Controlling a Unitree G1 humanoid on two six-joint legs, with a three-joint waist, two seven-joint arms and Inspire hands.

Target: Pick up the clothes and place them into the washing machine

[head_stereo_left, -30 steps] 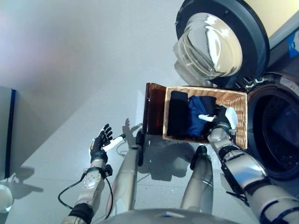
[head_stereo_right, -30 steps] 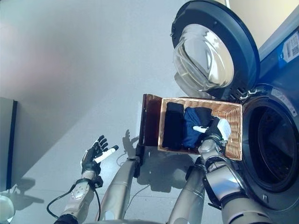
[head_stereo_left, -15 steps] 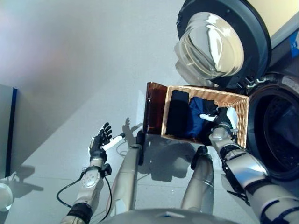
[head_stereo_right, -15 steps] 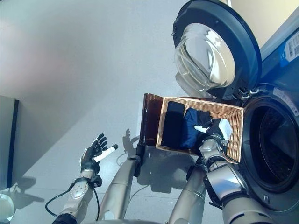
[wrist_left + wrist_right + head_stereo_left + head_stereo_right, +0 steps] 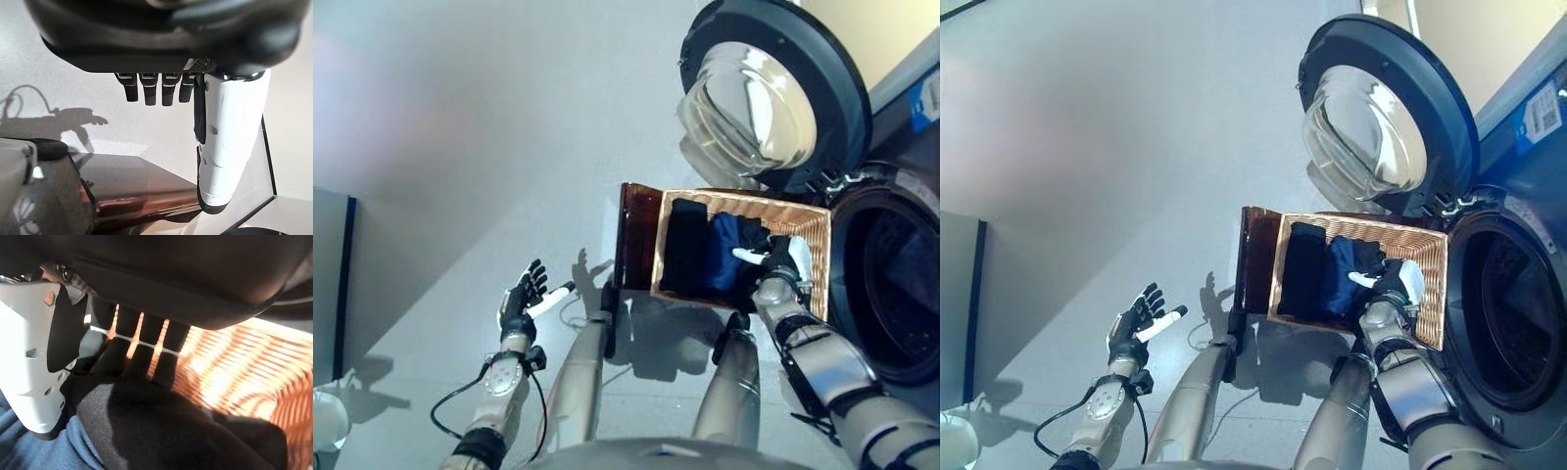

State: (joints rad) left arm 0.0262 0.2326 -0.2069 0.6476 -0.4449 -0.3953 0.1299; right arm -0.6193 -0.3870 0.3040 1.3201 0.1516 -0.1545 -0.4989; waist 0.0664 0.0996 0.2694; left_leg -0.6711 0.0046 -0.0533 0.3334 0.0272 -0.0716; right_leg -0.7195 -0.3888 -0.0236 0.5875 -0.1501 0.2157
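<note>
A wicker basket [image 5: 815,217] rests on a dark brown box [image 5: 634,235] beside the washing machine. It holds a black garment [image 5: 685,245] and a blue garment [image 5: 724,253]. My right hand [image 5: 783,257] is inside the basket at its machine-side end, over a dark cloth. In the right wrist view its fingers [image 5: 142,352] are closed on the black cloth [image 5: 161,426], with blue cloth [image 5: 49,450] beside the white-covered thumb. My left hand [image 5: 519,299] is open and empty above the floor at the left.
The washing machine's drum opening [image 5: 891,284] is at the right, just past the basket. Its round glass door [image 5: 764,88] stands open above the basket. A grey cabinet [image 5: 328,284] stands at the far left, with a white object [image 5: 325,421] by it.
The whole picture has shifted a little, so the camera moved. My right hand has closed on the black cloth in the basket. My left hand has not moved.
</note>
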